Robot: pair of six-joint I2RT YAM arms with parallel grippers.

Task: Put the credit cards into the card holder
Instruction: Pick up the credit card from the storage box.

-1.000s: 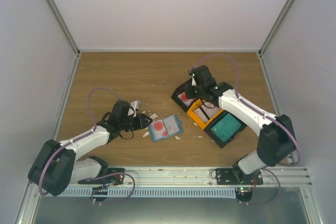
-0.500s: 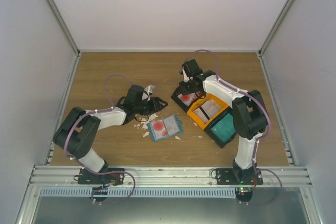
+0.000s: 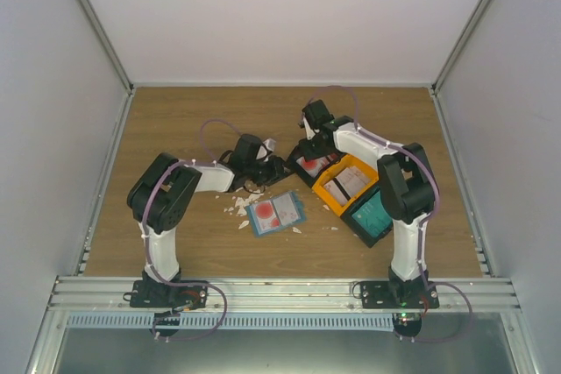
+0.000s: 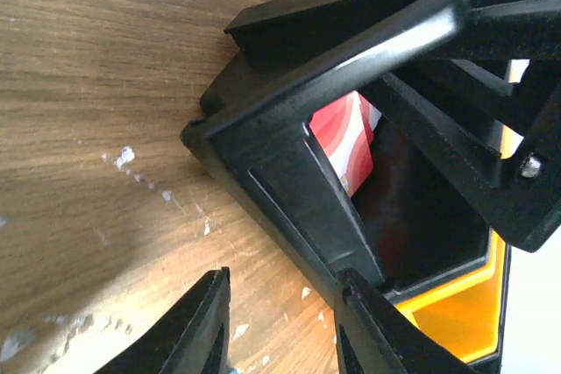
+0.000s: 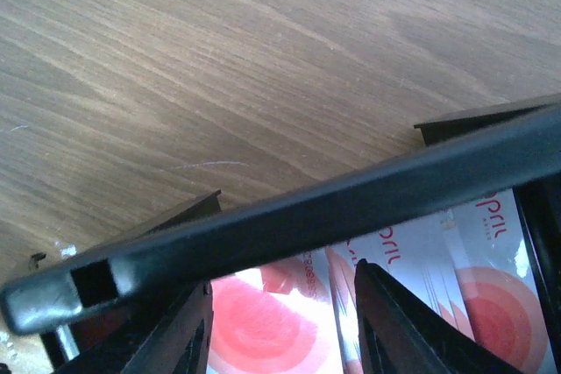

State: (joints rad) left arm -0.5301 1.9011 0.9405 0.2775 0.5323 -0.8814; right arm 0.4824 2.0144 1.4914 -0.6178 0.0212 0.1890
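Red-and-white credit cards [image 5: 289, 321] lie flat in the black tray [image 3: 302, 172]. My right gripper [image 5: 285, 326] hangs open just above them, behind the tray's rim [image 5: 307, 212]; from above it [image 3: 307, 153] sits over that tray. My left gripper [image 4: 280, 317] is open over bare wood beside the tray's corner [image 4: 280, 172], with nothing between its fingers; a red-and-white card [image 4: 346, 137] shows inside. In the top view the left gripper [image 3: 277, 166] is just left of the tray. The blue-teal card holder [image 3: 276, 214] lies open on the table with a red-and-white card on it.
An orange tray [image 3: 349, 183] with whitish cards adjoins the black tray, and a second black tray [image 3: 375, 214] holds a teal-green card. Torn white scraps [image 3: 238, 208] litter the wood left of the holder. Grey walls enclose the table.
The left arm has swung right, bringing its gripper from the table's left side up to the black tray's corner. The right arm has folded inward, its gripper staying over that tray.
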